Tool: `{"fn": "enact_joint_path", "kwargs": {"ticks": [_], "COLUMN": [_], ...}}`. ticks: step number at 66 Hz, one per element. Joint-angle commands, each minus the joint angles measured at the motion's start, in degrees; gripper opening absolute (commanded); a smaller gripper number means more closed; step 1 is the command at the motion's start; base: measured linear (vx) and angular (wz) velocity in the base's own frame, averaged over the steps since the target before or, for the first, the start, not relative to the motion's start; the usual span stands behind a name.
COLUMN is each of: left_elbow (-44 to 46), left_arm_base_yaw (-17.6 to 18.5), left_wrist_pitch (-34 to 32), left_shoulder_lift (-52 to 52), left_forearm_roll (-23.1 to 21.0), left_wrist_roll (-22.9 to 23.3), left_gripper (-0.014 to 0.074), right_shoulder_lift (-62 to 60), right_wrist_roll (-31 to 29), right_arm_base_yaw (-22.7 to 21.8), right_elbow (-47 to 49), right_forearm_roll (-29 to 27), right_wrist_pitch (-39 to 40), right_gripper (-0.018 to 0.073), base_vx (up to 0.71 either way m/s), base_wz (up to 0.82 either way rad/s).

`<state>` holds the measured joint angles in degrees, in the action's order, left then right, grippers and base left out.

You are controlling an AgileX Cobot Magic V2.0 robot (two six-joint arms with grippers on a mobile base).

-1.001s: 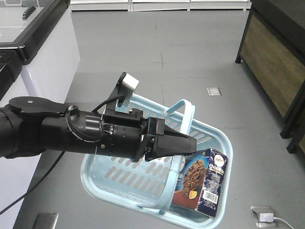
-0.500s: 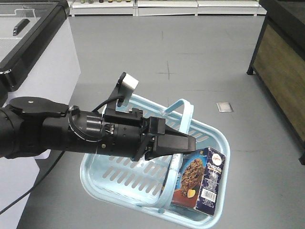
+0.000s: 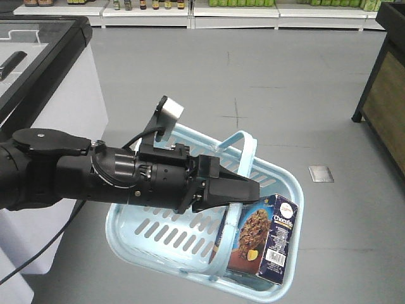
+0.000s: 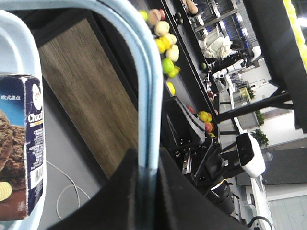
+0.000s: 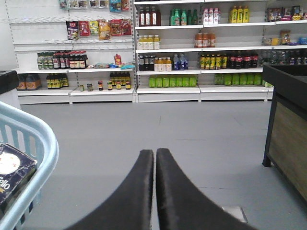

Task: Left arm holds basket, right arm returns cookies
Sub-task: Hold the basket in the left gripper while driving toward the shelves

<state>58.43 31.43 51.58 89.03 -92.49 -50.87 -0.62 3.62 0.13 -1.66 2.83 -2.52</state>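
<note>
With shelves (image 3: 145, 16) newly brought in at 12 o'clock, the basket (image 3: 152, 237) is pinched by its handle in the left gripper (image 3: 250, 190), the right gripper (image 5: 154, 160) is closed empty, and the cookies (image 3: 266, 237), at the basket's 5 o'clock, are judged light, stiff, best taken across narrow sides.

Smooth plastic basket (image 3: 130, 237), glossy cardboard carton (image 3: 266, 237)

Even, bright, shadowless store light.

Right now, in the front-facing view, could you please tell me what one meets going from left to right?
left arm → left gripper, shut on the basket handle → cookies → floor plate → wooden cabinet
</note>
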Motion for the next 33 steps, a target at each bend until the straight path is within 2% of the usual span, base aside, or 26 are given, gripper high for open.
{"fn": "enact_joint_path", "kwargs": {"ticks": [1,33], "left_elbow": [1.6,1.6], "left_arm_base_yaw": [0.2,0.1], "left_wrist_pitch": [2.6,2.3], "left_shoulder_lift": [-2.5,-2.5], "left_forearm_roll": [-4.9,-4.9], "left_wrist_roll": [-0.7,-0.8], "left_gripper": [-0.0006,-0.0006], "right_shoulder_lift": [-0.6,-0.6], "right_wrist_roll": [-0.5,-0.5], "right_arm_base_yaw": [-0.3,-0.3], "right_elbow": [-0.1,-0.1], "right_forearm_roll": [0.2,0.2], "right_wrist_pitch": [4.0,4.0], "right_gripper": [-0.0008,-0.0008], "base_vx": [0.54,0.54], "base_wz": [0.03,-0.01]}}
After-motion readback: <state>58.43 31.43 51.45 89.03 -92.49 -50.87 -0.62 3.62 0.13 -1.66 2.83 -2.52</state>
